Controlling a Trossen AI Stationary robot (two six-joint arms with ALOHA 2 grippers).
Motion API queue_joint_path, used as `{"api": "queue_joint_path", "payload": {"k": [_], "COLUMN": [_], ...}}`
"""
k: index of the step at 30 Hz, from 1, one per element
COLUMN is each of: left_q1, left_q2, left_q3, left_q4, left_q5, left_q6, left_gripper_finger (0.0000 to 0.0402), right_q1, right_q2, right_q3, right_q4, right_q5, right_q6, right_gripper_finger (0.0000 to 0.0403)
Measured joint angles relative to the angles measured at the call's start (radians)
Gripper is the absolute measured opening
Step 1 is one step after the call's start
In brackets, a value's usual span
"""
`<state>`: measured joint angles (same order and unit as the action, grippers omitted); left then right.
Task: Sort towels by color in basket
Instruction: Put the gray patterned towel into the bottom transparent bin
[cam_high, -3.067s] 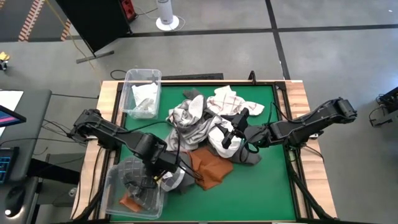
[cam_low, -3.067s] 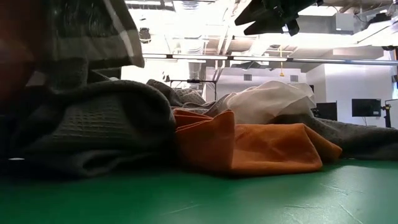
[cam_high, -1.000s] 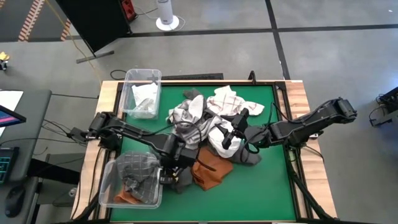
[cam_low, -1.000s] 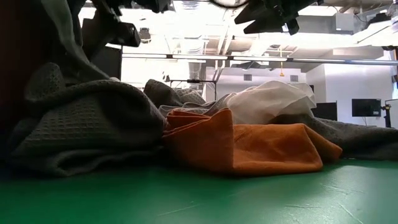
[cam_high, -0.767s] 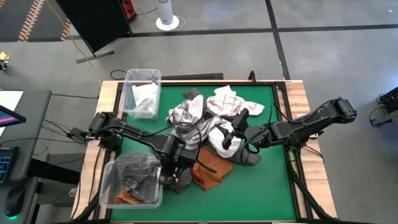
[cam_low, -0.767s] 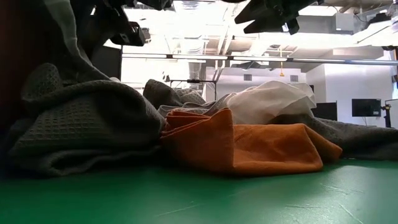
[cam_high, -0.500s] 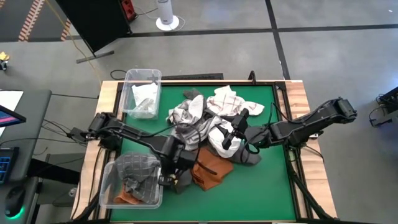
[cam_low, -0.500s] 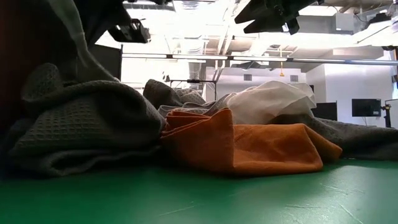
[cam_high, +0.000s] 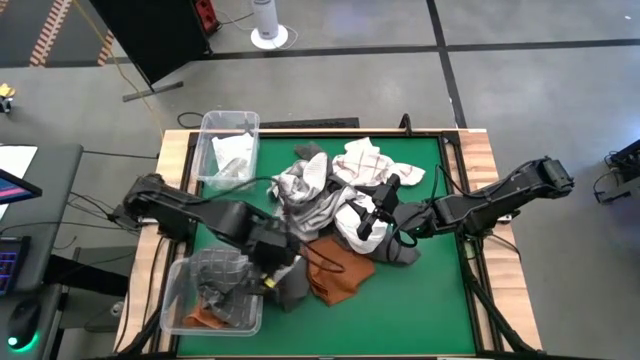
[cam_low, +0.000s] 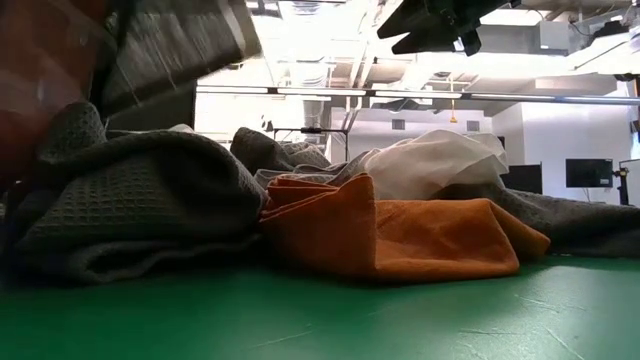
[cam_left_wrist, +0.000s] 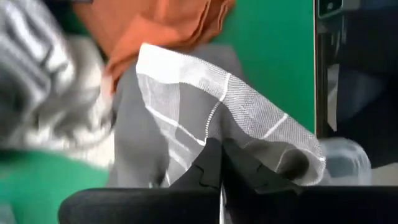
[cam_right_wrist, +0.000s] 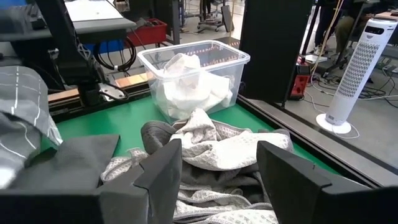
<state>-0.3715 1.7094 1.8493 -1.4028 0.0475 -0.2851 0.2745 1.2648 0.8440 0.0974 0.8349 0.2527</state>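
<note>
Left tool (cam_high: 270, 272): pressed together on the edge of a grey-and-white checked cloth (cam_high: 291, 285), at the near-left of the desk (cam_high: 420, 300), between the heap and the near bin.
Grip, left wrist view: the two dark fingers (cam_left_wrist: 208, 168) meet with a fold of grey-and-white checked cloth (cam_left_wrist: 236, 118) pinched between them; the cloth drapes away beyond the tips.
Dark grey towel: lies on the desk beneath the left tool.
Rust-orange towel (cam_high: 338, 268): lies flat on the green surface just to the right of the left tool, touching the grey cloth; in the low view it sits crumpled in front of the heap (cam_low: 400, 235).
Near bin (cam_high: 178, 310): clear plastic, just to the left of the left tool; holds dark grey and checked cloth with a bit of orange at its bottom.
Far bin (cam_high: 226, 124): clear plastic, well beyond the left tool at the desk's far-left corner; holds a white towel (cam_high: 233, 158).
Heap (cam_high: 325, 190): white, checked and grey towels piled mid-desk, between the two tools.
Right tool (cam_high: 372, 212): spread wide, empty, hovering over the right side of the heap; a white checked towel (cam_high: 362, 160) lies just beyond it.
Right wrist view: both fingers (cam_right_wrist: 166, 168) stand apart with pale grey cloth (cam_right_wrist: 214, 149) below and ahead of them.
</note>
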Motion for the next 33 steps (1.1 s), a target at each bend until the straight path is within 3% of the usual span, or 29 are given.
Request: {"api": "queue_joint_path", "payload": {"k": [5,10,19,24,33], "left_q1": [-0.044,-0.131,-0.322,-0.377,-0.377], "left_q2": [-0.062,-0.094,-0.025,0.028,-0.056], "left_q3": [0.014,0.014,0.012,0.009,-0.272], "left_q4": [-0.171,-0.148,-0.167,-0.168,-0.141], "left_q5": [0.062,0.210,0.025,-0.002,0.038], "left_q6": [-0.085,-0.128,-0.025,0.003,-0.018], "left_gripper_finger": [0.0000,0.0000,0.0000,0.0000,0.0000], "right_q1": [0.000,0.000,0.000,0.002,0.016], "right_q2": [0.000,0.000,0.000,0.000,0.000], "right_q3": [0.000,0.000,0.000,0.000,0.000], "right_q4": [0.000,0.000,0.000,0.000,0.011], "right_q5": [0.000,0.000,0.000,0.000,0.000], "right_q6": [0.000,0.001,0.002,0.009,0.009], "right_gripper_finger": [0.0235,0.0235,0.0235,0.0235,0.0235]}}
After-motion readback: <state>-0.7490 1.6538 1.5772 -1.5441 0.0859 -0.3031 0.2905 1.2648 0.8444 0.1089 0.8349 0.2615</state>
